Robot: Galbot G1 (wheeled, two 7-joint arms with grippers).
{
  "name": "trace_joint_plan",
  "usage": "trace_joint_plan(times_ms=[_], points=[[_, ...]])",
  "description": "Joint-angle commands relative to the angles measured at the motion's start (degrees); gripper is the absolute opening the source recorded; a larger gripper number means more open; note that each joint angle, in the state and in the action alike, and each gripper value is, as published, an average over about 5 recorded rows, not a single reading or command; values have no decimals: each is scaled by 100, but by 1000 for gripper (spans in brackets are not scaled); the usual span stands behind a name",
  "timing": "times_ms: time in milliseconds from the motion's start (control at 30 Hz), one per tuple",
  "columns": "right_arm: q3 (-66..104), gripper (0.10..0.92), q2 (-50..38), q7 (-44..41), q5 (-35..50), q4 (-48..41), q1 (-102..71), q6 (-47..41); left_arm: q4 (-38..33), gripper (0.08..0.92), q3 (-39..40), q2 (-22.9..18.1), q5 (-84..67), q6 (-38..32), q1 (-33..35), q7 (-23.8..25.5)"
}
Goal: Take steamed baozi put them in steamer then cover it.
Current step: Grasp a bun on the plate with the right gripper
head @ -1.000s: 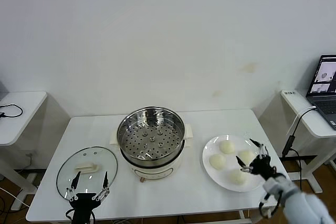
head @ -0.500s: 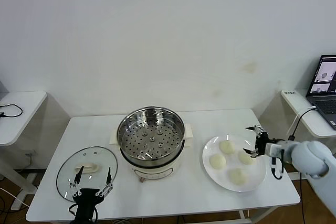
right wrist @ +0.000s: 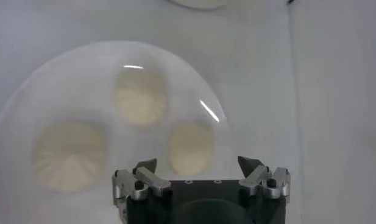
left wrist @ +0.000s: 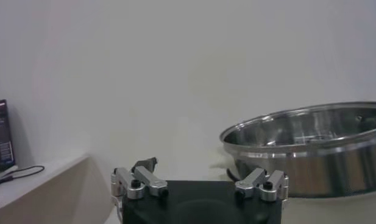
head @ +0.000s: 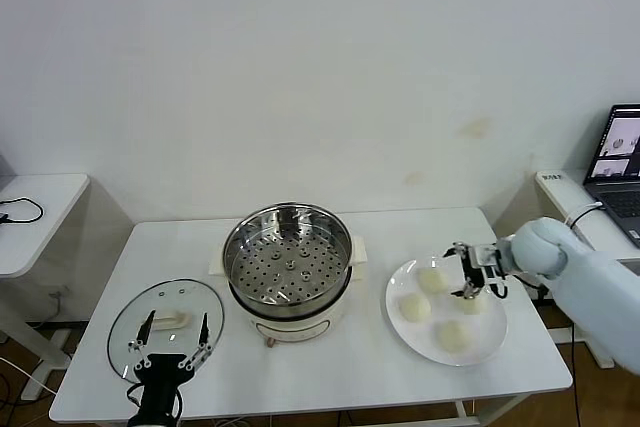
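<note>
my right gripper hangs open over the plate, right of the steamer, above four baozi. left gripper open at the cover's near edge.

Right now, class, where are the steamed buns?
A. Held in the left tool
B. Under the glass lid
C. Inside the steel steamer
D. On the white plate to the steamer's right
D: all four baozi lie on the white plate, the steamer tray is bare, the cover lies flat on the table, and the right tool hovers open over the plate while the left tool waits open by the cover.
</note>
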Motion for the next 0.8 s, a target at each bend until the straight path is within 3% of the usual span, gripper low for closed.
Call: trace_joint_plan(times_ms=[33, 500, 800], points=[[-915, 823, 454, -400, -85, -667, 837, 31, -8, 823, -15, 1, 21, -15, -9, 3], [-945, 804, 880, -265, -454, -1197, 756, -27, -50, 823, -75, -14, 1, -21, 19, 1], [-885, 661, 940, -218, -528, -1251, 652, -37, -98, 823, -71, -10, 8, -16, 27, -3]])
